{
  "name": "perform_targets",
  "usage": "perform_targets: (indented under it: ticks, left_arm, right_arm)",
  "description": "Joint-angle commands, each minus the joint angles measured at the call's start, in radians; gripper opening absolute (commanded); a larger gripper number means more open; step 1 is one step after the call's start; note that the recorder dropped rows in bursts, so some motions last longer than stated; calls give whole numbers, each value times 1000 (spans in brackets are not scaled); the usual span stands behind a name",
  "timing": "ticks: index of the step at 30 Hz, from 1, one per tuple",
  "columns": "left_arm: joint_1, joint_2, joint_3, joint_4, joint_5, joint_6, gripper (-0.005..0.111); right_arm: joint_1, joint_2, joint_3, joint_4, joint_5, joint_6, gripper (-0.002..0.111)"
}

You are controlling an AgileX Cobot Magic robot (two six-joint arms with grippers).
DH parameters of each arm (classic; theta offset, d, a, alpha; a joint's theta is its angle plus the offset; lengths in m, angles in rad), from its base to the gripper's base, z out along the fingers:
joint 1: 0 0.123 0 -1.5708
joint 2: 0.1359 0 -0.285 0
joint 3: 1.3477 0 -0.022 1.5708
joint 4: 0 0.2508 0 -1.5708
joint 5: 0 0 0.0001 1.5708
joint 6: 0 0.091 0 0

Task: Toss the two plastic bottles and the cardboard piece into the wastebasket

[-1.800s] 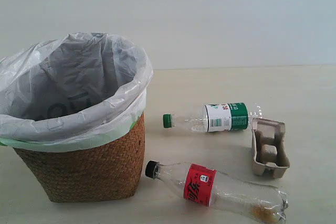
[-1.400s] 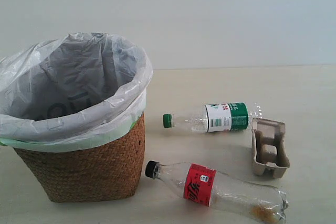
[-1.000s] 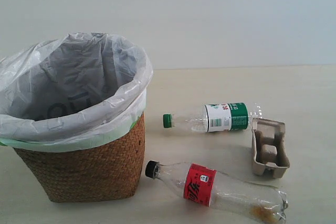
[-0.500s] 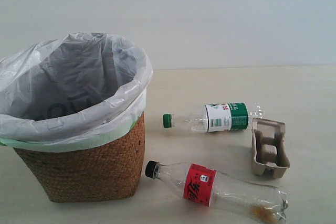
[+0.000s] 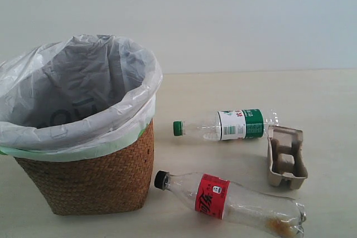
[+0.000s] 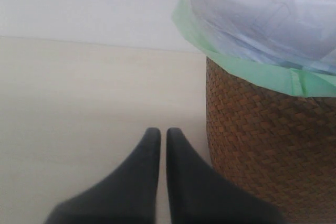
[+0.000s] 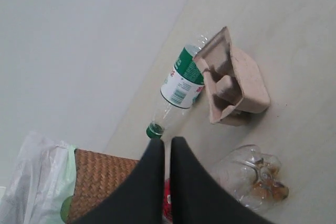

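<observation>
Nothing on the tabletop has moved since the earlier looks. Both bottles, the cardboard piece and the wastebasket lie exactly where they were, and neither of my arms has come into the wide view. I judge the job not yet begun, since all three pieces of rubbish are outside the basket.

Closest to me, my right claw (image 7: pixel 167 142) is clenched, fingers pressed together with nothing between them. Beyond its tips lies the red-label bottle (image 5: pixel 228 200), on its side at the front of the tabletop (image 5: pixel 234 90). Its black cap points toward the wastebasket (image 5: pixel 95 185), and its base, with brown dregs inside, points away. My left claw (image 6: pixel 163 134) is likewise closed and empty, near the basket's woven wall with bare tabletop ahead of it.

Further back sits the cardboard piece (image 5: pixel 287 157), cups up. At its far end lies the green-label bottle (image 5: pixel 223 125), on its side, green cap toward the basket. Whether bottle and cardboard touch, I cannot tell.

As I see it, a claw has to release before anything can be picked. The red-label bottle looks like my right claw's natural first pick. It is smooth and round, so it may roll if nudged.
</observation>
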Motion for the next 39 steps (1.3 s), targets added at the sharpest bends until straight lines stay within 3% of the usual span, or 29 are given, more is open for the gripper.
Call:
perform_targets:
  ticks: [1, 11, 20, 26, 34, 39]
  left_arm:
    - [2, -3, 4, 5, -9, -5, 4]
    - [2, -3, 4, 5, -9, -5, 4]
    - [2, -3, 4, 5, -9, -5, 4]
    - [2, -3, 4, 5, -9, -5, 4]
    - [2, -3, 4, 5, -9, -5, 4]
    - [2, -3, 4, 5, -9, -5, 4]
  right_arm:
    - [-2, -6, 0, 2, -34, -7, 0]
    - [-2, -6, -1, 45, -138, -31, 0]
    - [-2, 10, -121, 58, -113, -469, 0]
    - [-2, 273, -268, 58, 37, -679, 0]
    - [-2, 770, -601, 59, 436, -946, 0]
    - [-2, 898, -716, 10, 537, -1083, 0]
